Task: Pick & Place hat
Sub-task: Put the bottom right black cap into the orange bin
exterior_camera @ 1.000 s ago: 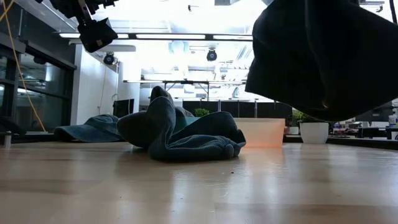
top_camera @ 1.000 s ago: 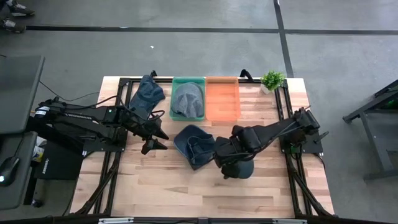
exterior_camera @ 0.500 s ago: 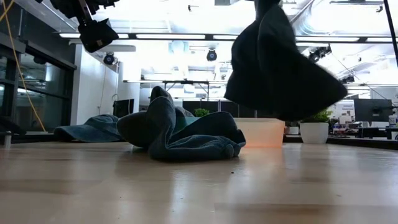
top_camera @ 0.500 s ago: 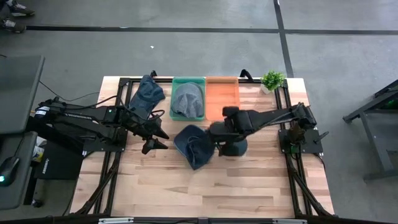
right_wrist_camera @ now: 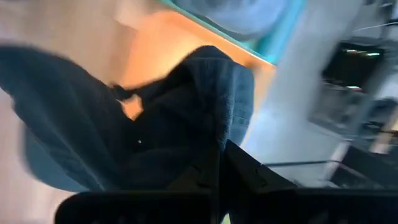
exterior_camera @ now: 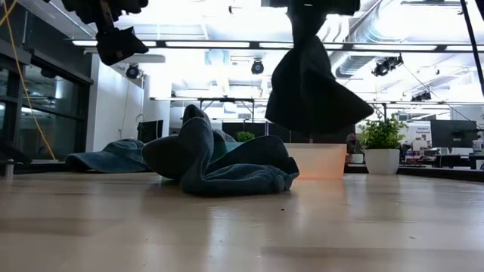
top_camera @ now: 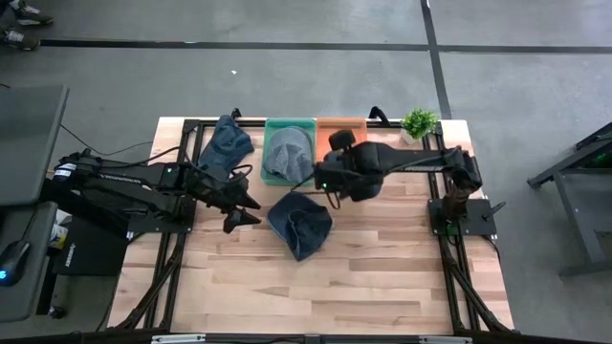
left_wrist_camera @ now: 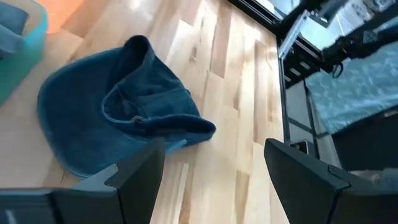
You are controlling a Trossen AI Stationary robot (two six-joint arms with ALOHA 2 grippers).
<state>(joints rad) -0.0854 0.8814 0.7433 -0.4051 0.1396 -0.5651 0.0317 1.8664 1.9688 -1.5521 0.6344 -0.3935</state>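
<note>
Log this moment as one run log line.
right gripper: shut on dark blue fabric hat, lifted over orange bin | left gripper: open, hovering beside crumpled blue hat on table | green bin: holds grey hat

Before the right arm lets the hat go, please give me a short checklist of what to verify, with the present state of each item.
1. Right gripper shut on the dark hat: ok, the hat hangs from it.
2. Hat clear of the table: ok in the low view.
3. Hat above the orange bin: ok, it covers the bin's front part.
4. Hat fully inside the bin's edges: cannot tell.
5. Left gripper out of the path: ok, it is open beside the blue hat on the table.
6. Green bin already holds a grey hat: ok.
</note>
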